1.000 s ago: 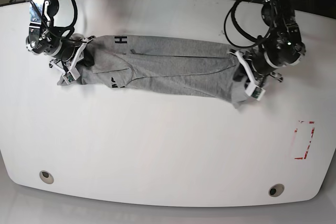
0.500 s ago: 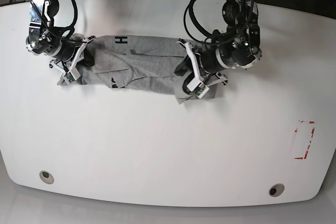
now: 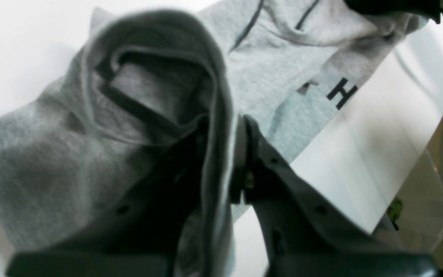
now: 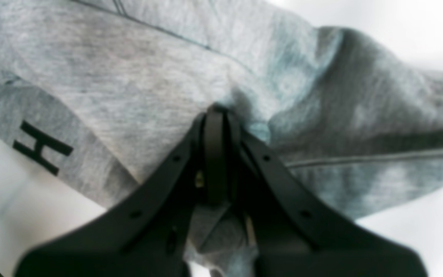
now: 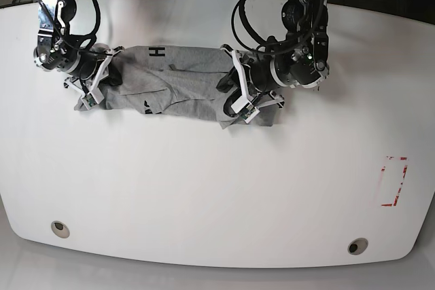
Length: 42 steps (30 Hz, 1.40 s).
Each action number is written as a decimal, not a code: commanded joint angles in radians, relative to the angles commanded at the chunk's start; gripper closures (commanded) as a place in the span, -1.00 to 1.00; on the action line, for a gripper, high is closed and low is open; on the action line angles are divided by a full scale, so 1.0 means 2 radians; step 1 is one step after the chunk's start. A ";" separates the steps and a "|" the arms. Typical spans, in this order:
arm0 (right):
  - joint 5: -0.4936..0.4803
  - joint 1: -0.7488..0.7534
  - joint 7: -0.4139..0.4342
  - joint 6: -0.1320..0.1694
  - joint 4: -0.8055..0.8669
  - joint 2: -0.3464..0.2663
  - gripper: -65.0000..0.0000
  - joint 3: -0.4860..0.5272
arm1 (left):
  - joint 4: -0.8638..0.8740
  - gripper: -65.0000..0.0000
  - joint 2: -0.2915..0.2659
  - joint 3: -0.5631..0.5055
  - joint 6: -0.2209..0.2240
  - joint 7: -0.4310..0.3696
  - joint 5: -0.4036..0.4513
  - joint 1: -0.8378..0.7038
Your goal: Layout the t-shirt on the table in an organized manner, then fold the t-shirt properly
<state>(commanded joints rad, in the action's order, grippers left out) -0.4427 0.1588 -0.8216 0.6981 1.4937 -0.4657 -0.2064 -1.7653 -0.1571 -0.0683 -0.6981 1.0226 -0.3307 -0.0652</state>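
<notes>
Left wrist: my left gripper is clamped on a bunched fold of the shirt; a black "H" is printed on the cloth beyond it, next to bare table.

Right wrist: my right gripper is pinched on grey fabric, with the "H" left of it.

Base: the shirt lies as a band on the table, well away from the red dashed mark. Left gripper holds its right end, right gripper the left one.
</notes>
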 joint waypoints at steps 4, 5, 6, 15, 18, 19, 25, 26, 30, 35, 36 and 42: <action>0.000 0.000 0.000 0.000 0.000 0.000 0.91 0.000 | 0.000 0.84 0.000 -0.003 0.000 0.000 -0.001 0.001; 0.000 0.000 0.000 0.000 0.000 0.000 0.91 0.000 | 0.000 0.78 0.000 -0.003 0.000 0.000 -0.001 0.001; 0.000 0.000 0.000 0.000 0.000 0.000 0.91 0.000 | 0.000 0.72 0.000 -0.003 0.000 0.000 -0.001 0.001; -0.001 0.001 0.000 0.000 0.000 0.000 0.91 0.000 | 0.000 -0.35 0.000 -0.003 0.000 0.000 -0.015 0.010; 0.001 0.002 0.000 0.000 0.000 0.000 0.91 0.000 | 0.000 -0.52 0.000 -0.003 0.000 0.002 -0.040 0.021; 0.001 0.002 0.000 0.000 0.000 0.000 0.91 0.000 | 0.000 -0.53 0.000 -0.005 0.000 0.002 -0.046 0.023; 0.002 0.002 0.000 0.000 0.000 0.000 0.91 0.000 | -0.011 -0.54 0.000 -0.037 0.000 0.007 -0.056 0.035; 0.002 0.002 0.000 0.000 0.000 0.000 0.91 0.000 | -0.015 -0.54 0.000 -0.038 0.000 0.008 -0.053 0.035; 0.002 0.002 0.000 0.000 0.001 0.000 0.91 0.000 | -0.039 -0.54 0.000 -0.038 0.000 0.010 -0.027 0.037; 0.001 0.002 0.000 0.000 0.002 0.000 0.91 0.000 | -0.058 -0.53 0.010 -0.039 0.000 0.005 0.033 0.041; 0.000 0.002 0.000 0.000 0.002 0.000 0.91 0.000 | -0.058 -0.53 0.015 -0.039 0.000 -0.002 0.045 0.041; 0.002 -0.001 0.000 0.000 0.002 0.000 0.91 -0.001 | -0.058 -0.10 0.053 -0.038 0.000 -0.090 0.120 0.031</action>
<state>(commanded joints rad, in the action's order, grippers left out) -0.4396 0.1573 -0.8216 0.6981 1.4983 -0.4657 -0.2079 -1.8819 -0.0514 -0.1450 -0.6981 0.8431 -0.0913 -0.0023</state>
